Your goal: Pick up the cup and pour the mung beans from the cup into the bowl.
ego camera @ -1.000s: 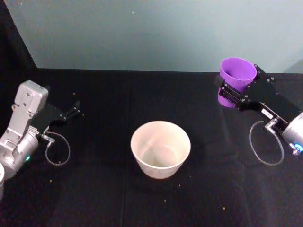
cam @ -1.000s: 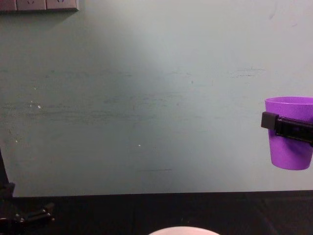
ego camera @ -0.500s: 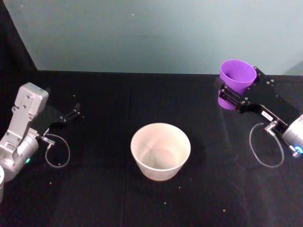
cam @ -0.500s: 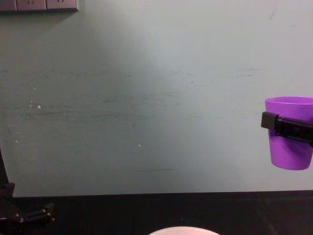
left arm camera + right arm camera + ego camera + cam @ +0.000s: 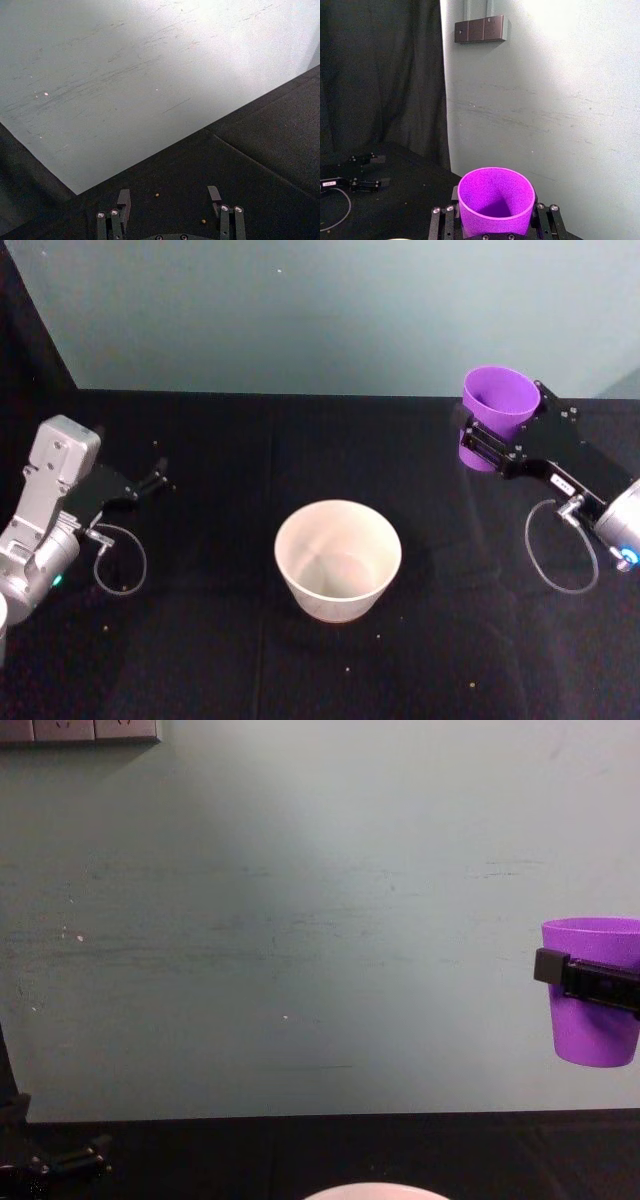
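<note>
The purple cup (image 5: 497, 400) hangs upright above the table's far right, with my right gripper (image 5: 482, 445) shut around its middle. In the chest view the cup (image 5: 592, 1030) sits at the right edge, a black finger (image 5: 585, 982) across it. Looking down into the cup (image 5: 495, 197) from the right wrist, I see purple walls and floor. The pale bowl (image 5: 338, 512) stands on the black cloth at the centre, left of and nearer than the cup. A few stray mung beans (image 5: 347, 670) lie on the cloth. My left gripper (image 5: 158, 480) rests open at the left, with nothing between its fingers (image 5: 123, 200).
A black cloth (image 5: 230, 440) covers the table up to a pale green wall (image 5: 300, 310). Cable loops hang by each wrist (image 5: 560, 550). A wall socket plate (image 5: 80, 730) sits high on the left. Two loose grains (image 5: 157, 195) lie ahead of the left gripper.
</note>
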Motion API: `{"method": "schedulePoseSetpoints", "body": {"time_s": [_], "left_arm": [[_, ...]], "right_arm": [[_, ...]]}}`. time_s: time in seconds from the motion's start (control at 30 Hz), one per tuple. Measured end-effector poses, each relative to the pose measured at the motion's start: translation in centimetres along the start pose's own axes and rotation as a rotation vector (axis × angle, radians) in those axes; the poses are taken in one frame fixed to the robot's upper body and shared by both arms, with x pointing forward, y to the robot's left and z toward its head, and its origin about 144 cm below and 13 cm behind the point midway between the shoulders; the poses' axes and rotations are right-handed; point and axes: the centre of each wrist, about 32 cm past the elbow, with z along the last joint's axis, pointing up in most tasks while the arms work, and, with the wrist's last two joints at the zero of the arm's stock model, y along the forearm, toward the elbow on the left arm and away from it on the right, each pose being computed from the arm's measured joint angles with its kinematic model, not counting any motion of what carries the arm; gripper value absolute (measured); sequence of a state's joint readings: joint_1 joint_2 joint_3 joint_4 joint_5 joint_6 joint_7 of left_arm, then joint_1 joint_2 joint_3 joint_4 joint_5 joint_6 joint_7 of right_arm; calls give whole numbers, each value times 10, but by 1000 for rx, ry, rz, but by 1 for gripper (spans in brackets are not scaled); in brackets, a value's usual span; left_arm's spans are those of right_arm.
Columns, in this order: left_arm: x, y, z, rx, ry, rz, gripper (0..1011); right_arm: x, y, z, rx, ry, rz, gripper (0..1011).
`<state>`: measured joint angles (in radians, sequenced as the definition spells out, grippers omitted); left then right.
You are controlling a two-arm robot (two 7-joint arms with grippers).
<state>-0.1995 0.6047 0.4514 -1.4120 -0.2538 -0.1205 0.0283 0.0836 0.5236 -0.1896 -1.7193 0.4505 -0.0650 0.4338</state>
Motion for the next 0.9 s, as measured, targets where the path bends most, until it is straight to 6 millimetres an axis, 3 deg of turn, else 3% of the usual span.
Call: {"method": "schedulePoseSetpoints", "body": {"time_s": [0.9], "left_arm": [[0,0,0,0,0,0,1000]], "right_arm": [[0,4,5,12,-12,9,750]]}}
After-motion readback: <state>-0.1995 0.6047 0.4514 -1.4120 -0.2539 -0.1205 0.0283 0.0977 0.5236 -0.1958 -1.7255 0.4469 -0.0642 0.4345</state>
